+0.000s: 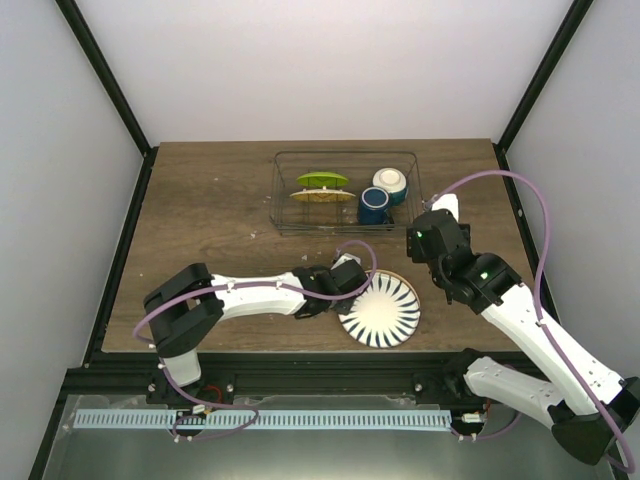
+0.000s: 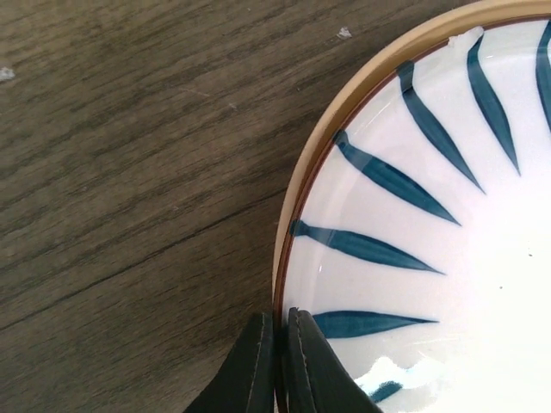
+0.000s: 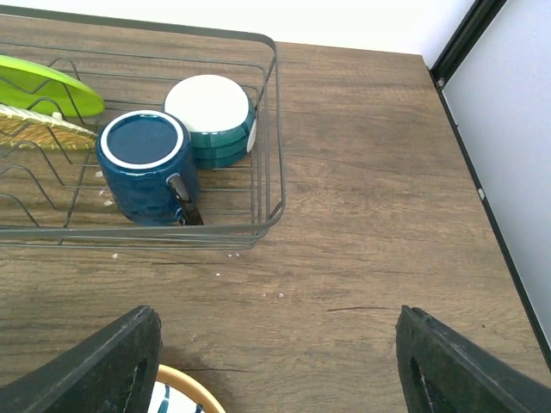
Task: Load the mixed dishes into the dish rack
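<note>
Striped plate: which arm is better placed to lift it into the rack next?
Left. The left gripper is shut on the rim of the striped plate, while the right gripper hangs open and empty near the dish rack.

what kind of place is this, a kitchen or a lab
Probably a robot test cell, not a kitchen: white panels in black frame posts box in a wooden table, a left arm and right arm are mounted at its near edge, the dish rack sits on bare wood and the striped plate on another plate.

dark wood-grain counter (image 1: 200, 200), scattered with pale crumbs (image 2: 343, 33). white enclosure walls (image 1: 320, 60) behind, edged by black posts (image 1: 105, 75).
</note>
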`<move>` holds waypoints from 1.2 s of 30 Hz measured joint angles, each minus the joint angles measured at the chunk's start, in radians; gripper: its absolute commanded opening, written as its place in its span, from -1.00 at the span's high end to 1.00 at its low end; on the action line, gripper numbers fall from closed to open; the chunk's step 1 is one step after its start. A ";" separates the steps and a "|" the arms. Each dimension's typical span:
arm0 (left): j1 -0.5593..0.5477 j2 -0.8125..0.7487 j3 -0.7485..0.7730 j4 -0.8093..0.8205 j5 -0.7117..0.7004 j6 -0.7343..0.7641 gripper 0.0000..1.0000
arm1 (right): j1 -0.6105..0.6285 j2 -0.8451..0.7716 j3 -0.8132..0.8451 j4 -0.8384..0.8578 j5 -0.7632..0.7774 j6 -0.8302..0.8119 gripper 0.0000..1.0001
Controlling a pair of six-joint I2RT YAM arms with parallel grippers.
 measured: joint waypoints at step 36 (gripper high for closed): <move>0.003 -0.386 -0.274 -0.048 -0.174 -0.066 1.00 | -0.172 0.208 -0.341 0.425 -0.908 -0.047 -0.62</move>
